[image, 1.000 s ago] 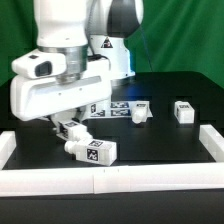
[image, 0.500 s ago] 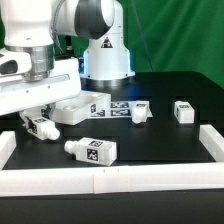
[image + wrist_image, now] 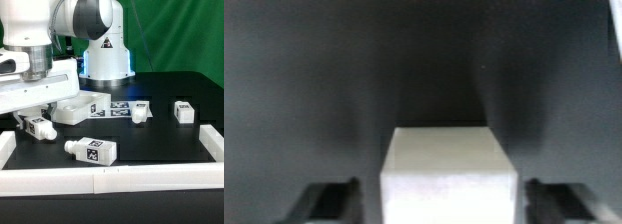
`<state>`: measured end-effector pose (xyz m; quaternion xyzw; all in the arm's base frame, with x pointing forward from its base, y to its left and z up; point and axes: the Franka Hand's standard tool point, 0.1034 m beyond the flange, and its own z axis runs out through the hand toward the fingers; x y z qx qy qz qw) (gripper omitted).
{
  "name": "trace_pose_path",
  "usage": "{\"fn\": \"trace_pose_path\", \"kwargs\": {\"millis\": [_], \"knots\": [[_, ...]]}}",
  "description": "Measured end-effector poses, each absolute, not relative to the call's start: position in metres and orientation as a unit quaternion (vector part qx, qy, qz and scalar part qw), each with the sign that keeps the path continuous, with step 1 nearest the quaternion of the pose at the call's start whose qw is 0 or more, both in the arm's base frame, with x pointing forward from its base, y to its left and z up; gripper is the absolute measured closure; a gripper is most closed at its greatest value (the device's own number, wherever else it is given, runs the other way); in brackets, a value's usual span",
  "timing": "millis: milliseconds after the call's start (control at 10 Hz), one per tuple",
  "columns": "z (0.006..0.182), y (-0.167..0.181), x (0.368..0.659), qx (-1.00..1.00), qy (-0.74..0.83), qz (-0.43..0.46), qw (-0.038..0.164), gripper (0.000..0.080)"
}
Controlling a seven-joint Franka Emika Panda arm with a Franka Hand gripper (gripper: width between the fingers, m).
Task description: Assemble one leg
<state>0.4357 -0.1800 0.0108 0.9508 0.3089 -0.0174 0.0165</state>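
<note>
My gripper [image 3: 37, 119] is at the exterior view's left, low over the black table, opening around a small white tagged leg [image 3: 41, 128]. In the wrist view this leg [image 3: 446, 165] fills the space between the two dark fingers [image 3: 331, 200], with my gripper [image 3: 443, 198] around it. A second leg [image 3: 92, 150] lies on its side near the front wall. Two other legs [image 3: 140, 112] [image 3: 183, 110] lie at the middle and right. The white tabletop panel [image 3: 82, 106] lies just behind my hand, partly hidden by it.
The marker board [image 3: 122, 107] lies flat to the right of the tabletop. A low white wall [image 3: 100, 178] runs along the front, with side pieces at the left [image 3: 6, 145] and right [image 3: 212, 140]. The robot base [image 3: 105, 55] stands at the back.
From one second ago to half a second ago my gripper moved to the exterior view's left with the leg in it. Since then my gripper has begun to open. The other legs stayed in place.
</note>
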Motion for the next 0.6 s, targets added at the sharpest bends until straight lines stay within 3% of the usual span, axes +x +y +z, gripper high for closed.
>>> {"fn": "trace_pose_path", "kwargs": {"millis": [100, 400, 600], "knots": [[0.014, -0.173, 0.442, 0.953, 0.303, -0.019, 0.014, 0.0177], [0.046, -0.128, 0.492, 0.952, 0.304, -0.016, 0.006, 0.0156], [0.055, -0.112, 0.513, 0.933, 0.359, 0.019, 0.024, 0.0151]]}}
